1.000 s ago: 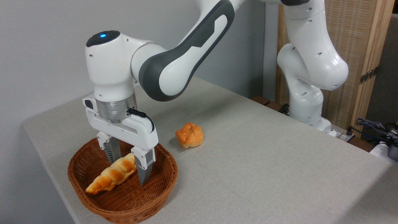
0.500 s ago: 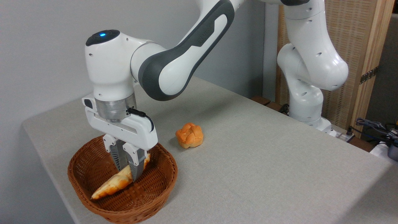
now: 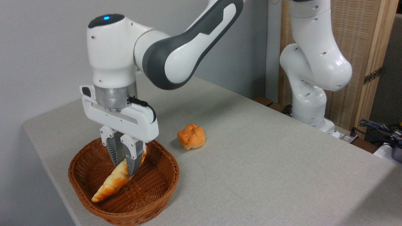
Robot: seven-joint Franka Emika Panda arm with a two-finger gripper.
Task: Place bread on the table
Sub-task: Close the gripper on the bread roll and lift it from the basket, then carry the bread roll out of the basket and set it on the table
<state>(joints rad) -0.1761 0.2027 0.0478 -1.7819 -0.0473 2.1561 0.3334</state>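
Camera view: gripper (image 3: 125,168) clamping bread (image 3: 113,183), tilted, over wicker basket (image 3: 157,191)

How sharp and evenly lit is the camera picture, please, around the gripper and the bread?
Camera view: soft, even light; gripper and bread in focus with no blur; faint shadows beside the bun and under the arm on the table; no glare.
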